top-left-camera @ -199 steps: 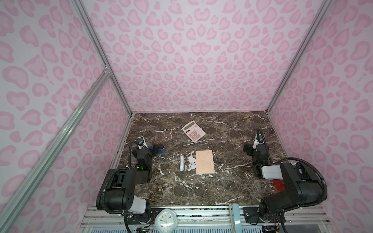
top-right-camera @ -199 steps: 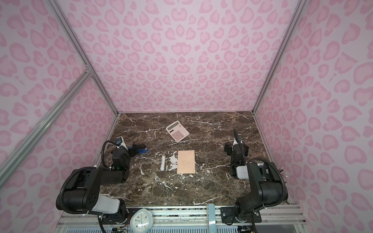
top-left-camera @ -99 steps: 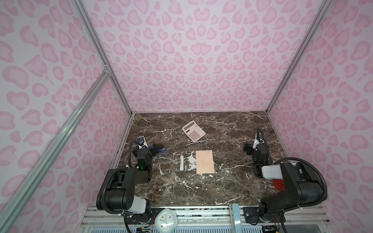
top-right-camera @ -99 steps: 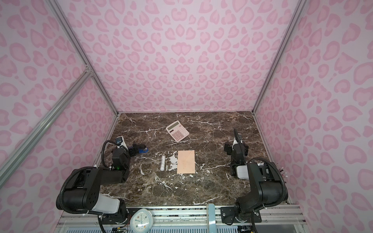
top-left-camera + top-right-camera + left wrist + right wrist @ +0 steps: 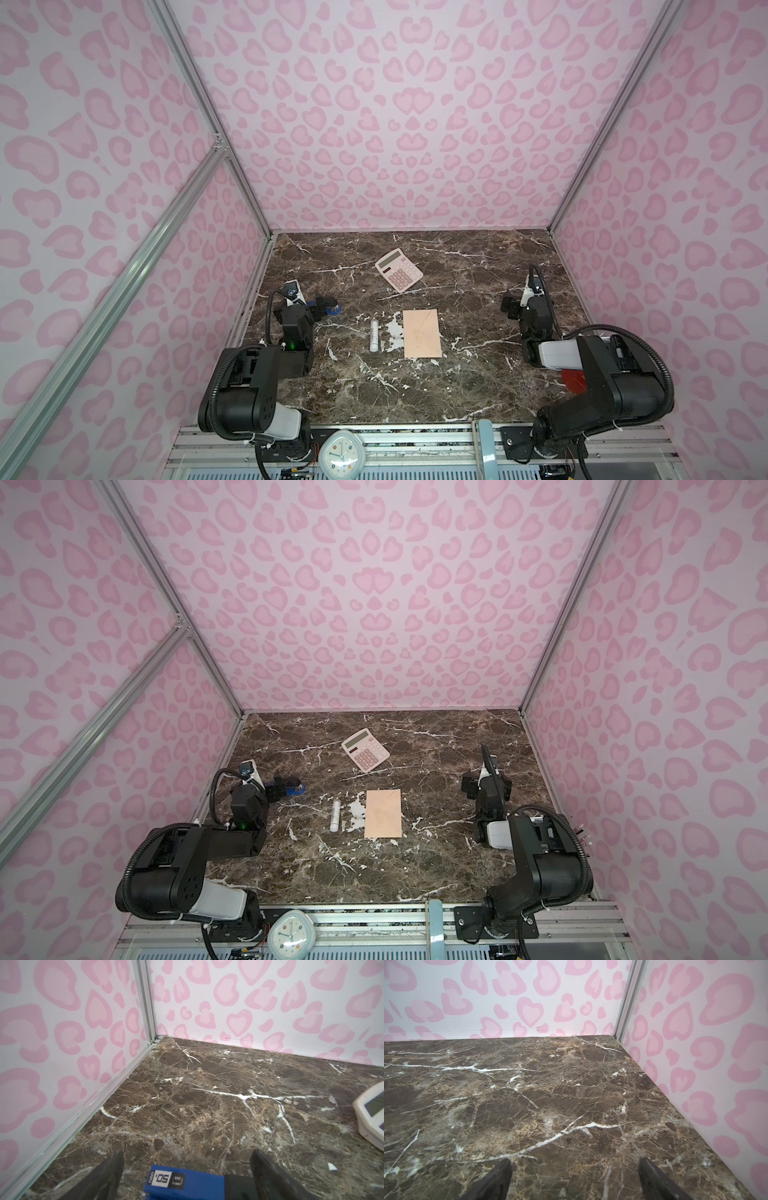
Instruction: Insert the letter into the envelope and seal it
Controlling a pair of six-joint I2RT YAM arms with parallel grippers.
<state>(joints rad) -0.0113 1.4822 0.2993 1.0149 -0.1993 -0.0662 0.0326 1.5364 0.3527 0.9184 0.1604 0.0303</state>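
Stillness: peach-beige paper envelope (image 5: 422, 333) remains closed mid-tabletop; left gripper (image 5: 187, 1155) and right gripper (image 5: 575, 1162) stay spread; task seemingly done.

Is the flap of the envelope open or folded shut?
Folded shut: the envelope lies as a plain flat rectangle in both top views, no flap sticking out. Sealed or not, cannot tell.

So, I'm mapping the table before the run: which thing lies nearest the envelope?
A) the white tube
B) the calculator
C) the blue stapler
A: in both top views the white tube lies right beside the envelope, parallel to it with a gap between them, while the calculator sits farther back.
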